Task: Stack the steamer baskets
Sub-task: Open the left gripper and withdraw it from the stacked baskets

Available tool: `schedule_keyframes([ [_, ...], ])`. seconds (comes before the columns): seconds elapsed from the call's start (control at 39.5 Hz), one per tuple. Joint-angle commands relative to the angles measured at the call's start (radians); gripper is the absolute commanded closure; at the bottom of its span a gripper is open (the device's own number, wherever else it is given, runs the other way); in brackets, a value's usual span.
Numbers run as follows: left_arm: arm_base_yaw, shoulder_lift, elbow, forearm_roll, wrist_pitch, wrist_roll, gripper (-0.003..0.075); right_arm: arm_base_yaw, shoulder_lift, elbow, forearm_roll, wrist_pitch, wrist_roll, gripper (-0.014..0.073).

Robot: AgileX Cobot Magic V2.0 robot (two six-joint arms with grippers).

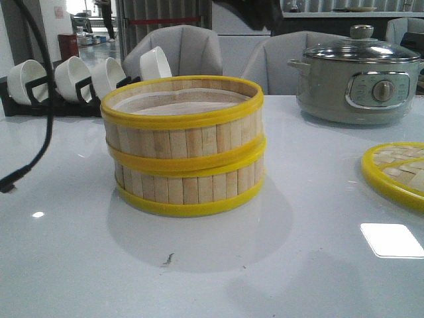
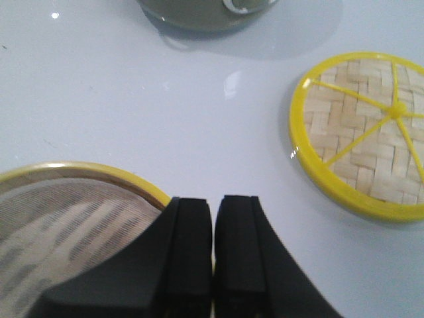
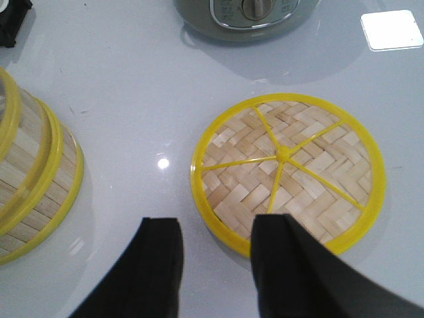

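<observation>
At the far left of the tabletop [image 1: 79, 265], a black rack [image 1: 40, 93] holds a row of white bowls [image 1: 69, 76] tilted on edge. A black cable [image 1: 41, 126] hangs down in front of the rack and runs out of view at the left edge.

Left of centre stand the two steamer baskets, one on the other. The lower basket [image 1: 189, 189] rests on the tabletop. The upper basket [image 1: 182, 129] sits directly on it, with its bottom yellow rim touching the lower basket's top rim. The upper basket sits slightly askew on the lower one. A pale liner [image 1: 175, 103] is visible inside the upper basket.

The left hand [image 2: 213, 225] is over the edge of the upper basket, with the yellow rim just behind its fingers [image 2: 189, 245]. The fingers are pressed together with only a thin seam between them, and they grasp nothing.

The right hand [image 3: 215, 265] is above the tabletop, between the basket stack and the woven lid [image 3: 288, 172]. Its fingers [image 3: 159, 265] are spread apart, released, with tabletop and the edge of the lid between them. One finger overlaps the near rim of the lid in the right wrist view; it is not touching the lid.

The lid lies flat on the tabletop to the right, well apart from the stack. At the far right stands a grey-green electric pot [image 1: 358, 79] with a glass cover and a front dial.
</observation>
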Motion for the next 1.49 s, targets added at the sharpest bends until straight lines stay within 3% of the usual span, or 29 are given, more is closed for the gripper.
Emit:
schedule_keyframes([
  [0.0, 0.043, -0.114, -0.039, 0.001, -0.068, 0.003, 0.0634, -0.001, -0.008, -0.038, 0.011, -0.067, -0.006, 0.0222],
  [0.35, 0.317, -0.321, 0.023, 0.001, -0.023, 0.003, 0.0634, -0.001, -0.008, -0.038, 0.011, -0.067, -0.006, 0.0222],
  [0.66, 0.529, -0.598, 0.376, -0.010, -0.129, -0.003, 0.0634, -0.001, -0.008, -0.038, 0.011, -0.067, -0.006, 0.0222],
  [1.06, 0.570, -0.996, 0.917, -0.018, -0.314, -0.006, 0.0634, -0.001, -0.008, -0.038, 0.012, -0.065, -0.006, 0.0222],
  [1.47, 0.570, -1.300, 1.324, -0.090, -0.476, -0.006, 0.0634, -0.001, -0.008, -0.038, 0.012, -0.059, -0.006, 0.0222],
])
